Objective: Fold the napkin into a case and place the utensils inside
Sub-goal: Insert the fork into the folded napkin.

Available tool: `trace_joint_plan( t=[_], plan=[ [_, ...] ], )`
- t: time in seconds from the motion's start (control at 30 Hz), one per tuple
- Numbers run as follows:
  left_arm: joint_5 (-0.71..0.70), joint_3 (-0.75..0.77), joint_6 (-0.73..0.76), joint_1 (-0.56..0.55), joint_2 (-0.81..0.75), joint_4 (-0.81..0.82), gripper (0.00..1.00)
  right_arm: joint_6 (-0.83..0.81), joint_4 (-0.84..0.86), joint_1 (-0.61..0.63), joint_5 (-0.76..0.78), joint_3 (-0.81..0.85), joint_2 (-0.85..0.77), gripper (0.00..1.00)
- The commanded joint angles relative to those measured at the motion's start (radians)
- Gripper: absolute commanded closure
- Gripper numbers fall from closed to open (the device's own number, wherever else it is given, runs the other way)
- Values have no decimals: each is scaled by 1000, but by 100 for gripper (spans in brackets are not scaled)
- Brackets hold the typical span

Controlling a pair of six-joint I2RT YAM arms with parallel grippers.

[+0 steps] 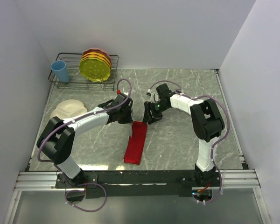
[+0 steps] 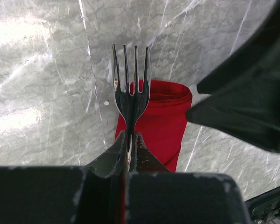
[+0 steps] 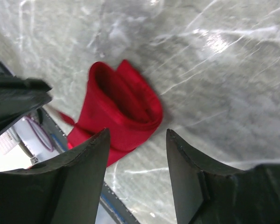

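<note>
1. If you go by the top view, the napkin (image 1: 135, 142) is folded into a long skinny strip near the middle of the table (image 1: 186, 140). Its long axis runs from close to the near edge up toward the centre, with the far end leaning a bit right.
2. That far end is the open one: the right wrist view shows it gaping like a little mouth.
3. The left gripper (image 1: 126, 114) has its fingers pressed tight on the handle of the fork (image 2: 130, 88). The tines lead away from the fingers and down toward the table, right at the left lip of that open end.
4. The right gripper (image 1: 151, 114) sits just beside the same end with its jaws spread. Nothing is pinched, and the red mouth shows in the gap between them.
5. Side stuff: a cream plate (image 1: 67, 109) sits by the left edge, and a dish rack (image 1: 86, 70) is in the far left corner.
</note>
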Motion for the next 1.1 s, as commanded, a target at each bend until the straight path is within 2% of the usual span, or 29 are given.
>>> trace_joint_plan(
  t=[0.0,0.47,0.7,0.8,0.9,1.07],
  plan=[
    [-20,-13,-25,-13,-41,53,99,-12,62,20,20,31,21,42],
    [-14,7,0,-51,37,33,99,23,88,23,64,29,64,59],
    [9,34,14,-74,65,-12,99,37,91,23,71,20,70,58],
    [12,34,17,-87,62,-27,99,45,94,23,78,17,71,60],
    [8,30,15,-96,56,-32,99,54,97,25,77,19,75,68],
    [14,28,20,-107,62,-49,99,56,99,25,86,23,81,69]
  ],
)
